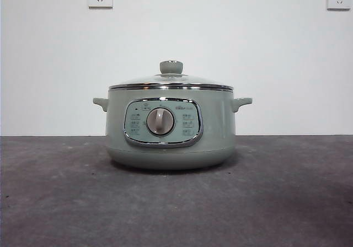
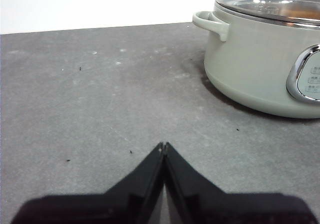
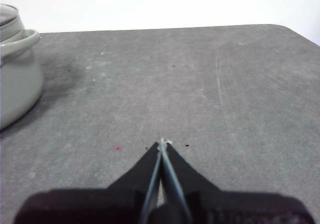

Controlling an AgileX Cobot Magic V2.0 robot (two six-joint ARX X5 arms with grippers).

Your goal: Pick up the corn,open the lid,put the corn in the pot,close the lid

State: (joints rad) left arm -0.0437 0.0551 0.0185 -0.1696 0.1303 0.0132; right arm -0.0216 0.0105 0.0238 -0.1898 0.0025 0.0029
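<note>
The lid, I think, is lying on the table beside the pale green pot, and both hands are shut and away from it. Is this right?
Not quite. The lid is not on the table: it sits closed on top of the pot, as the front view shows. The rest holds: the left hand and the right hand are both shut and away from it.

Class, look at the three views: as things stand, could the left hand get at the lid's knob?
Probably yes. The left hand sits shut and empty above bare table, with nothing between it and the pot. The lid sits closed, its knob uncovered on top.
</note>
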